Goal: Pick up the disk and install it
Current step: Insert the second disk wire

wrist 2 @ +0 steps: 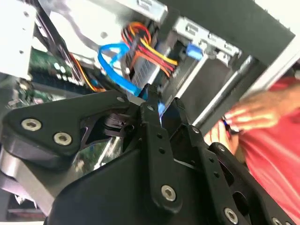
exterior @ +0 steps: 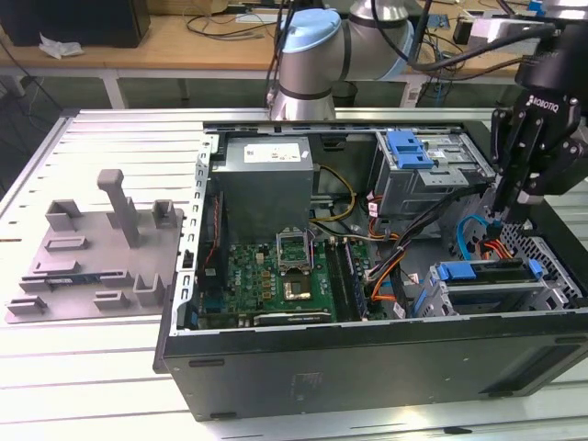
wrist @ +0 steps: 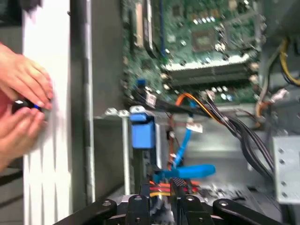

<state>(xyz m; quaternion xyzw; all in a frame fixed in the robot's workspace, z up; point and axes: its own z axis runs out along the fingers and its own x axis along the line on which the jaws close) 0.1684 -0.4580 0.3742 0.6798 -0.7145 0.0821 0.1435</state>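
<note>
My gripper [exterior: 501, 220] hangs inside the open computer case [exterior: 367, 367], at the exterior view's right, just above and behind the near drive cage [exterior: 487, 296]. In that cage's top slot a dark slab with blue plastic ends [exterior: 457, 271] sits edge-on; I cannot tell whether it is the disk. A blue cable [wrist 2: 112, 61] loops down and ends right at the gripper [wrist 2: 163, 105] in the second wrist view. Beside it lies a red, yellow and orange cable bundle [wrist 2: 150, 51]. In the first wrist view the gripper [wrist: 159, 190] is over the same blue cable [wrist: 192, 171], near a blue block [wrist: 142, 131].
A second grey drive cage with a blue latch [exterior: 409, 147] stands at the back. The green motherboard [exterior: 285, 266] and grey power supply [exterior: 266, 179] take up the case's left half. A grey fixture [exterior: 92, 257] lies on the table. A person's hands [wrist: 23, 98] are beside the case wall.
</note>
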